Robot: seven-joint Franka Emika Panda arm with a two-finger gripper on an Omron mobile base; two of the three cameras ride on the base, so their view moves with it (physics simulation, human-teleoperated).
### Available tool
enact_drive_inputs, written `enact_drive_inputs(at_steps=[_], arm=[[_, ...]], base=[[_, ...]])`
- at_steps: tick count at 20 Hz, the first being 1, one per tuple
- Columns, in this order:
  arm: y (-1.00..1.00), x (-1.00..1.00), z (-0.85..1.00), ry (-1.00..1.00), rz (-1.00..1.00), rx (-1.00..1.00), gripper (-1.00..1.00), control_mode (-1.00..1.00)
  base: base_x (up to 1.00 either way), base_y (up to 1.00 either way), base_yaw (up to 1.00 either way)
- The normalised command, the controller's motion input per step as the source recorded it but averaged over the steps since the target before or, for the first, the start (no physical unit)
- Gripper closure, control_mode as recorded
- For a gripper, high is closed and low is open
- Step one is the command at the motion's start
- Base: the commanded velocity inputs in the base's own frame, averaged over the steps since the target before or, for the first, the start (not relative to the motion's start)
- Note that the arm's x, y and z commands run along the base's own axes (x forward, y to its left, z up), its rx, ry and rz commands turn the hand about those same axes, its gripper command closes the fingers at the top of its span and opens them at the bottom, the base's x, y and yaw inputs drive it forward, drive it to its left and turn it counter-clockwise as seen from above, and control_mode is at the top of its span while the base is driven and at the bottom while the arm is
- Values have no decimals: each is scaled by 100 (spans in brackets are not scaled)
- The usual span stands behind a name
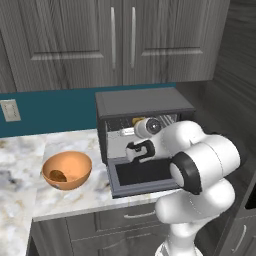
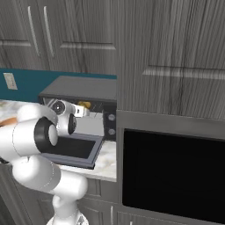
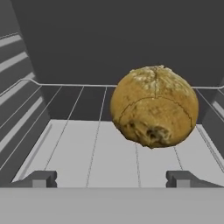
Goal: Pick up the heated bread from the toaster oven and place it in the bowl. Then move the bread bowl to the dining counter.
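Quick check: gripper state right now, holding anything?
Gripper: open, holding nothing; the bread sits ahead of its fingertips on the toaster oven rack.

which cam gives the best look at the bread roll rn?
Hand view: the bread roll sits large and unobstructed on the wire rack, between and beyond the open gripper. Left base view shows a small yellow sliver inside the toaster oven; right base view likewise.
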Motion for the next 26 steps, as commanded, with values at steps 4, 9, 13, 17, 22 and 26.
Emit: enact_drive_inputs(at_steps=[4, 9, 13, 17, 22, 26], arm=[[0, -39, -19, 0, 0, -2, -100, -100], [-2, -55, -27, 0, 0, -1, -100, -100], [-10, -81, -23, 2, 0, 0, -100, -100], [-15, -92, -24, 4, 0, 0, -100, -100], [-21, -99, -26, 5, 0, 0, -100, -100], [-22, -100, -33, 11, 0, 0, -100, -100]], base=[[0, 0, 0], [0, 0, 0], [0, 0, 0], [0, 0, 0], [0, 0, 0], [0, 0, 0]])
